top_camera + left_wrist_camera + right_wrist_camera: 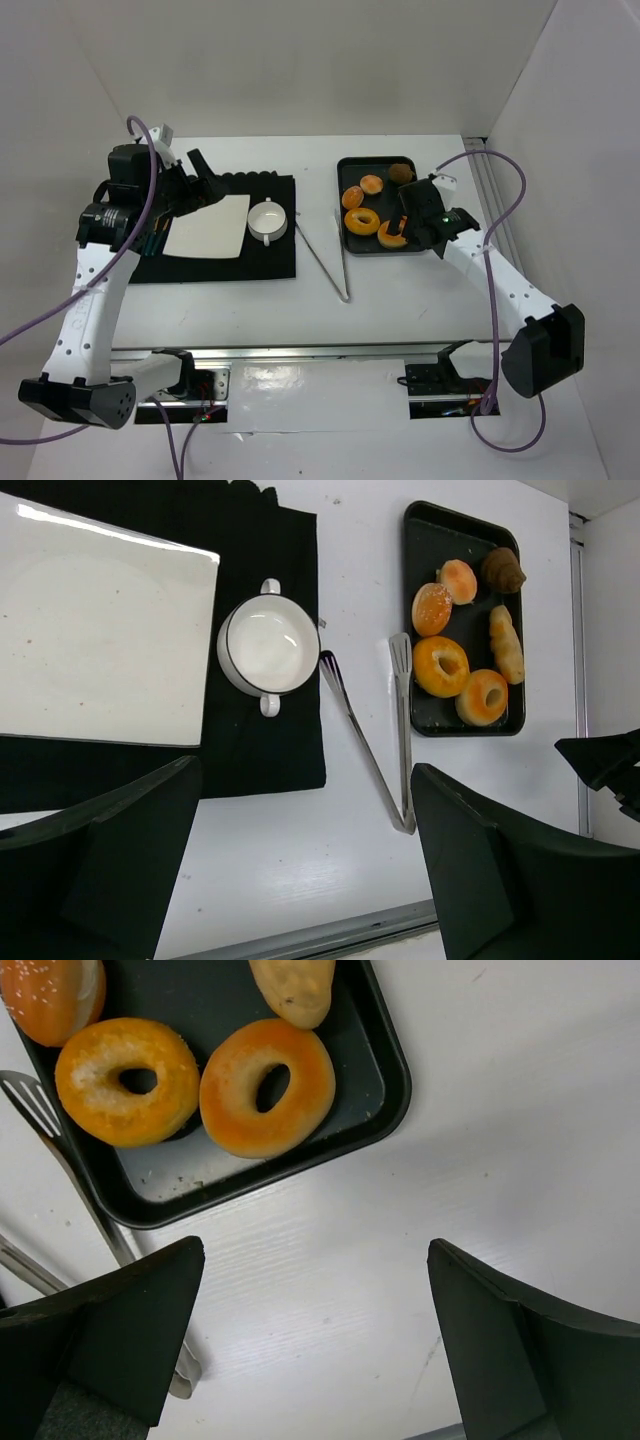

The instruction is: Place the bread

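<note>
Two small golden-orange bread rolls lie at the far left of the black tray. In the top view they sit at the tray's back left. One sesame-topped roll shows at the top left of the right wrist view. My right gripper is open and empty, over the bare table just past the tray's near right corner. My left gripper is open and empty, held high over the black mat at the left.
Two glazed ring doughnuts, a long pale pastry and a dark brown piece share the tray. Metal tongs lie between tray and mat. A white plate and white cup sit on the mat.
</note>
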Available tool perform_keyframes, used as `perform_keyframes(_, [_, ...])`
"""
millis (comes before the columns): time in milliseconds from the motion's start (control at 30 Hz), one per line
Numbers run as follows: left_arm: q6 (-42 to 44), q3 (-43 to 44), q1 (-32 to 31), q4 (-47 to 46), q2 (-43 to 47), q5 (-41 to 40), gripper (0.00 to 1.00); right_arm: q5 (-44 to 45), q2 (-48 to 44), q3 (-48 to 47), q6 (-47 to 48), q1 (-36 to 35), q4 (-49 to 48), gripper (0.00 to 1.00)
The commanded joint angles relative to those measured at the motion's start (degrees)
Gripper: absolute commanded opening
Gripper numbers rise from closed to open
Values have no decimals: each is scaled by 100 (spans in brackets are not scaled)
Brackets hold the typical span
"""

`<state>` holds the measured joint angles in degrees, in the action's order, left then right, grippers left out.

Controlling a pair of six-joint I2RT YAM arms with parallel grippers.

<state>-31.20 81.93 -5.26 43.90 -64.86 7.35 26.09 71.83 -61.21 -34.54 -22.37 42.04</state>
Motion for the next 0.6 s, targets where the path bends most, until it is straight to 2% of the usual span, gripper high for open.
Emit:
perform_keyframes(0, [167, -37, 86, -57, -88, 20, 99, 81, 164, -31, 53, -100, 120, 100])
perform_keyframes(100, [114, -37, 86, -57, -88, 20, 99, 11, 164, -31, 158, -162, 120, 100])
perform_keyframes(233, [114, 112, 139, 162, -360, -93, 99, -603, -28, -31, 465, -583, -466, 100])
perform_keyframes(333, [114, 192, 192, 268, -475, -42, 99, -789, -143, 170, 519, -1250, -995, 100])
perform_keyframes(567, [9, 86, 306, 128, -413, 72, 99, -359, 683, 512, 308, -2947, -1391, 100])
